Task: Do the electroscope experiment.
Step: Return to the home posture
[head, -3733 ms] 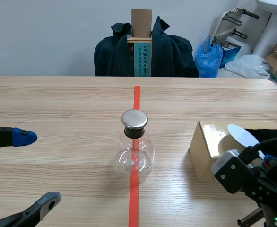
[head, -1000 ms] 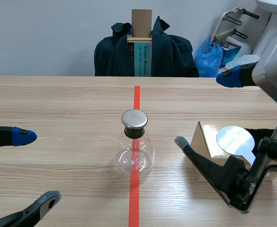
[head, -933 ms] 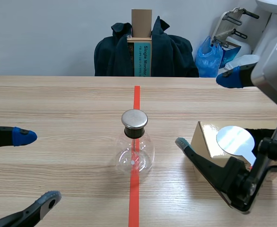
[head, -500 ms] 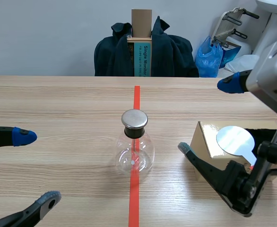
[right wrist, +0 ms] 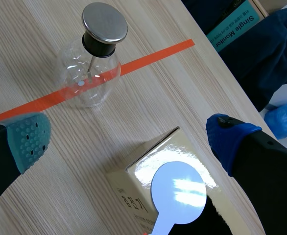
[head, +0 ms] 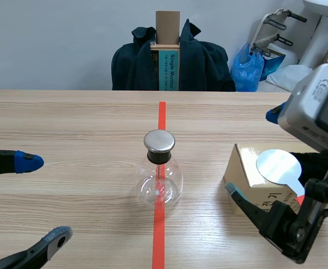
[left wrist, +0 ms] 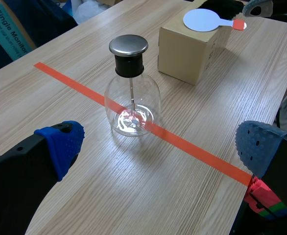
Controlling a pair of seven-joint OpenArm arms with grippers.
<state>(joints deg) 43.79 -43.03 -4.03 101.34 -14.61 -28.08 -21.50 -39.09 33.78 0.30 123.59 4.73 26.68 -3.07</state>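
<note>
Your right gripper (right wrist: 129, 137) hung with fingers wide apart over the white round disc with a red handle (right wrist: 179, 192). The disc lay on the tan cardboard box (right wrist: 148, 161), at 3 o'clock from the clear glass electroscope flask with a metal cap (head: 159, 174). In my judgement, you did best to pinch the handle, not the disc face. Your left gripper (left wrist: 159, 144) stood open and empty. The teal carton (head: 172, 70) at 12 o'clock read "Single Monitor"; the tan box's print was in Korean.
</note>
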